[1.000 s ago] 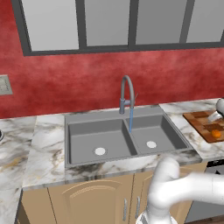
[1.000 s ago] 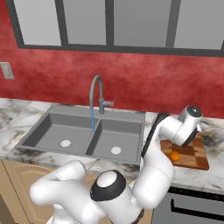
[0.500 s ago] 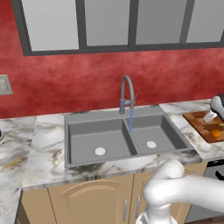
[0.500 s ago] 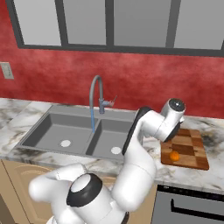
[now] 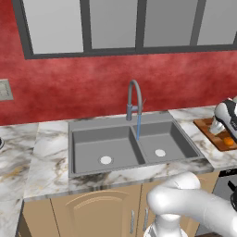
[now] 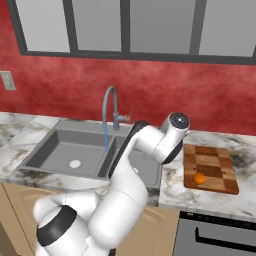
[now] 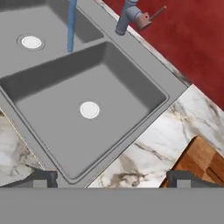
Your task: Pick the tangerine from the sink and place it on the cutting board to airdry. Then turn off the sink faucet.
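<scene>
I see the small round bright-orange tangerine (image 6: 199, 178) resting on the checkered light-and-dark wooden cutting board (image 6: 212, 160), near its front edge; a blue stream runs from the tall grey gooseneck faucet (image 6: 111, 107) into the grey double-basin sink (image 6: 60, 150); my gripper (image 7: 113, 178) hangs over the sink's right basin corner and marbled white counter (image 7: 168, 135), fingers spread wide, gripping nothing.

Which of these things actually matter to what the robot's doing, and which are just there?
Part of the job:
tangerine, lying on the cutting board
sink
sink faucet, water running
end effector, open

Just there:
wall outlet
windows
</scene>
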Robot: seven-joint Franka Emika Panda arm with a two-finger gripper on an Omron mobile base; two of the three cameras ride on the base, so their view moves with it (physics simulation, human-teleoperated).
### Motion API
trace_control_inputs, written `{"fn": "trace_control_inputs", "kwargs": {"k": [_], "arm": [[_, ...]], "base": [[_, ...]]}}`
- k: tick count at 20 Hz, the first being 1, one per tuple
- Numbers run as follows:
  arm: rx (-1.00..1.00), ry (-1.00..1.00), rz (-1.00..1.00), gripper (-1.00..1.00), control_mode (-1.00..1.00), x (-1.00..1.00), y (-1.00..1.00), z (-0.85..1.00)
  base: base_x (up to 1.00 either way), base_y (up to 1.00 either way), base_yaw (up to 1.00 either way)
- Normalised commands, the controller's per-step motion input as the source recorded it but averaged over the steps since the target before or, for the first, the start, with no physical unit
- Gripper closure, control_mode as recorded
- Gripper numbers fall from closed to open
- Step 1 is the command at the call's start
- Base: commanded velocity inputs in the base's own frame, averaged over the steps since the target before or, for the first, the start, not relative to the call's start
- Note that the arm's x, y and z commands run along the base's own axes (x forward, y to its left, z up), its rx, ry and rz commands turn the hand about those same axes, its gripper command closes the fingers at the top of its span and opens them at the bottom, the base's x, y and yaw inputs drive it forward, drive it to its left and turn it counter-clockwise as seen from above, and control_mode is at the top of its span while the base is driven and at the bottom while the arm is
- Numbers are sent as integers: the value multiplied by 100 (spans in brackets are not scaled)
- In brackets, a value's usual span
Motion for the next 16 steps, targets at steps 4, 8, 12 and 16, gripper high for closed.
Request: {"fn": "trace_control_inputs", "kwargs": {"k": [4,8,12,16], "arm": [[-1,-7,28,-100,-100,-27,27,23],[0,-3,23,-100,-100,-10,31,4],[0,-1,8,-100,-100,0,26,0],[0,0,14,-100,-100,0,11,0]], "base": [[0,0,0],[0,0,0],[0,0,0],[0,0,0]]}}
